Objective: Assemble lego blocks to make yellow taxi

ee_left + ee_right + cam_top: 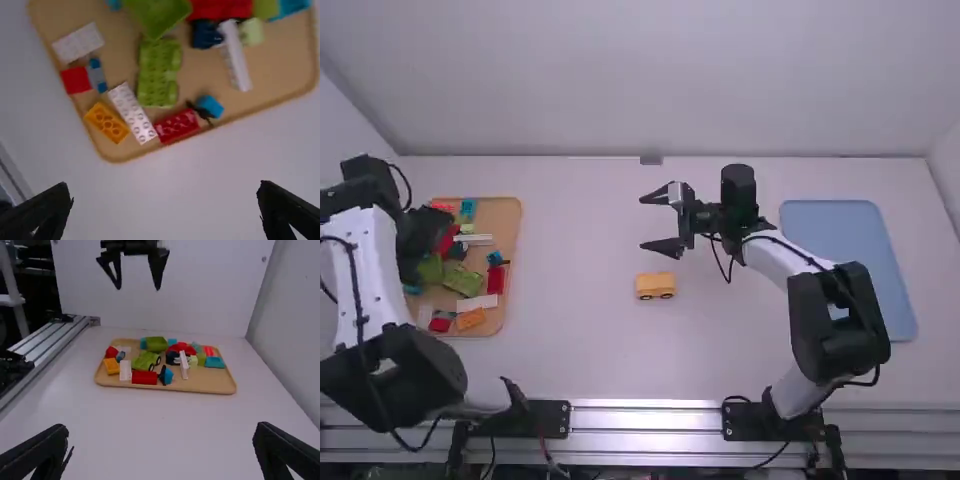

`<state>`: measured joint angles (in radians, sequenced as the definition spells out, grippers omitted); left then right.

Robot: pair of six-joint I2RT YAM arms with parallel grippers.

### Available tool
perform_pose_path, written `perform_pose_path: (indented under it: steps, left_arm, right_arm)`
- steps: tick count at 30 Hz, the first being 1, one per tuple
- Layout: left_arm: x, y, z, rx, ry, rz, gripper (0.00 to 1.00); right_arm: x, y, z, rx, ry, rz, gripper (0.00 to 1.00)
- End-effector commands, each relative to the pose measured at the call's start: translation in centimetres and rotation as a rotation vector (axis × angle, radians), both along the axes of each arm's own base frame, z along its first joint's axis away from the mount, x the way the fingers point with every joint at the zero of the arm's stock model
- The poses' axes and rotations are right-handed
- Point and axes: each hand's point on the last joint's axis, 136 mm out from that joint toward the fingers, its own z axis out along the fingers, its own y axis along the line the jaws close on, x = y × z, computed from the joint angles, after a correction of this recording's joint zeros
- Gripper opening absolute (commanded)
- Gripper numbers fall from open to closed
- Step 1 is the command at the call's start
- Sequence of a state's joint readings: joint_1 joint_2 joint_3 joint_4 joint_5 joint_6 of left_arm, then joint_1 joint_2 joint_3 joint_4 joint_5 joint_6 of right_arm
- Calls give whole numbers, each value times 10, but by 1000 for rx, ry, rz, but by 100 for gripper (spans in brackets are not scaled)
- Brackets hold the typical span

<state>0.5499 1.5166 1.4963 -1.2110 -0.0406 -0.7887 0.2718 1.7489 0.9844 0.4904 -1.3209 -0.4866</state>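
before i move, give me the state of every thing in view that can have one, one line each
left gripper: open, empty
right gripper: open, empty
yellow car: upright on its wheels
wooden tray: flat, holding blocks
orange block: studs up
long red block: studs up
green car base: studs up
blue tray: flat on the table

You are viewing two arms: your left arm [365, 270] is bending outward near the high view's left edge, and the left gripper [423, 230] is pointing downward, its two fingers standing wide apart. Your right arm [782, 262] is angling forward and inward from its base; the right gripper [642, 223] is lying roughly level, pointing left, its fingers also standing widely separated.
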Motion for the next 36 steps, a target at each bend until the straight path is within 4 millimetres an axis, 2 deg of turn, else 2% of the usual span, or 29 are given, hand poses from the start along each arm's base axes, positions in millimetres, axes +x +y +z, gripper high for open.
perform_pose_path:
  steps: [1,2,3,5,6,9,13,16,17,19,21,22,27,36]
  left_arm:
    - [-11,5,-24,1,55,142,100]
    - [-11,6,-29,2,56,134,98]
    - [-5,7,-43,12,43,104,89]
    - [-2,8,-55,18,36,80,82]
    - [-3,8,-67,14,38,57,80]
    - [-12,10,-81,12,63,80,76]
    - [-28,13,-96,-6,99,122,84]
    - [-41,14,-107,-26,124,149,78]
    - [-50,16,-112,-15,156,165,74]
    - [-61,13,-125,-21,188,172,75]
    - [-62,12,-129,-24,192,171,75]
    - [-61,7,-139,-41,186,162,75]
    - [-64,4,-164,-41,186,161,73]
    - [-58,-3,-191,-110,196,122,68]
  right_arm:
    - [2,-1,18,19,-61,10,99]
    - [2,0,18,19,-62,10,99]
    - [3,0,18,17,-63,3,99]
    - [6,0,17,10,-64,-16,98]
    - [9,0,16,3,-66,-32,98]
    - [11,0,15,-1,-67,-44,99]
    - [11,0,15,0,-63,-42,99]
    - [11,0,15,0,-66,-42,98]
    - [11,0,15,0,-66,-41,99]
    - [10,0,15,0,-66,-41,99]
    - [11,0,15,0,-66,-41,98]
    - [11,0,15,0,-66,-43,99]
    - [11,0,15,0,-66,-41,98]
    - [11,0,15,0,-63,-42,99]
